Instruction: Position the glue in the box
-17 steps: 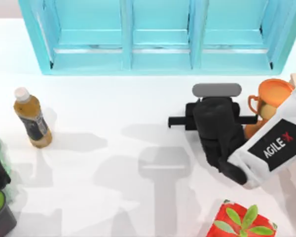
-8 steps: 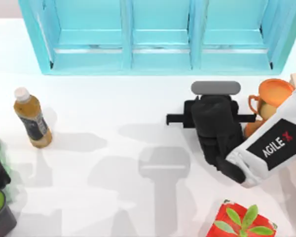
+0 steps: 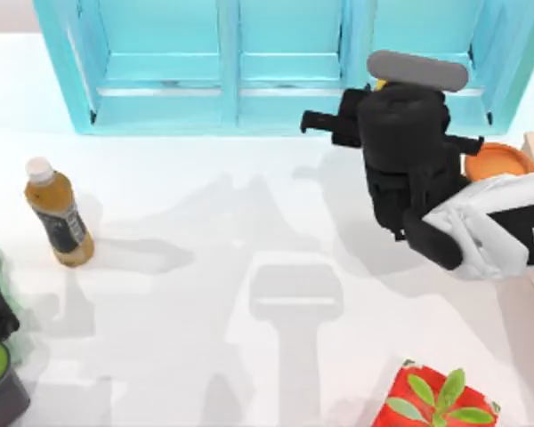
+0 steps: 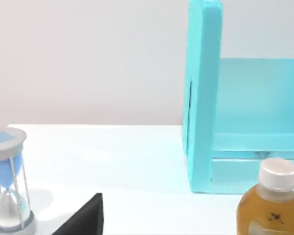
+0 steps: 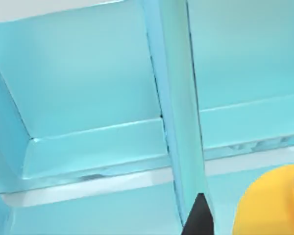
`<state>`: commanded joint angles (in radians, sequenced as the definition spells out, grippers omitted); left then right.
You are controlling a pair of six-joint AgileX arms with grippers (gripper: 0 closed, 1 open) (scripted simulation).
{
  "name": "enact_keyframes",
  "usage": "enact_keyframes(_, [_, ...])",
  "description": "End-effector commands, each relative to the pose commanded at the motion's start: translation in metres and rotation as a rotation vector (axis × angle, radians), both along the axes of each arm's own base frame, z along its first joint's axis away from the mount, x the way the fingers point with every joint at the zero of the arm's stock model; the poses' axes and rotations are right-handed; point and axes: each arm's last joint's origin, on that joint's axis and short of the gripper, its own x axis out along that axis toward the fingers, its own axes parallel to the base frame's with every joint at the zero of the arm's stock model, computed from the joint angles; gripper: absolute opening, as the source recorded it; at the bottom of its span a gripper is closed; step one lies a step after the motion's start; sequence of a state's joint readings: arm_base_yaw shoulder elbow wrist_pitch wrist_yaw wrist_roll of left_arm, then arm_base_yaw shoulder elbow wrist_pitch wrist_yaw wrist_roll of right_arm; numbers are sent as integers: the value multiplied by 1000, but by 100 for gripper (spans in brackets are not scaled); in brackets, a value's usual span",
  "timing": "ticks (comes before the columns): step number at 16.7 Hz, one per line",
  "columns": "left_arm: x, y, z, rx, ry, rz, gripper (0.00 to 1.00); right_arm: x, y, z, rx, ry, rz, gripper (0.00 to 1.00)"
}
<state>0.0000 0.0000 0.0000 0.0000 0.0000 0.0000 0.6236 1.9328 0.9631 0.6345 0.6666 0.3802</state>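
Rendered simulation tabletop, not real room. Plain white desk [image 3: 205,311], featureless pale wall behind in left wrist view. Turquoise open shelf unit [image 3: 285,67] with three bays stood along far edge. Props unrelated to each other, scattered well apart: brown drink bottle [image 3: 58,213] at left, red box with green leaves [image 3: 440,398] near right, blue hourglass [image 4: 9,183], orange trophy [image 3: 497,160] at right. Looked like test scene for robot handling.

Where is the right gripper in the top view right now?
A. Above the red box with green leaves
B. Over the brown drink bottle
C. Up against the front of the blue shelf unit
C: the right gripper sits raised against the blue shelf unit, far from the brown drink bottle.
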Motion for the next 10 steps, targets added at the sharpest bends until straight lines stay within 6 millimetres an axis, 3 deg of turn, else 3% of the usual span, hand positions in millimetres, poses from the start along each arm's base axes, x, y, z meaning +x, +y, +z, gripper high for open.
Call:
enact_keyframes(5, [0,0,0,0,0,0,100,-10,-8,-5,-157,142,87,0])
enact_keyframes(10, [0,0,0,0,0,0,100,-10,-8,-7,-161,147,90,0])
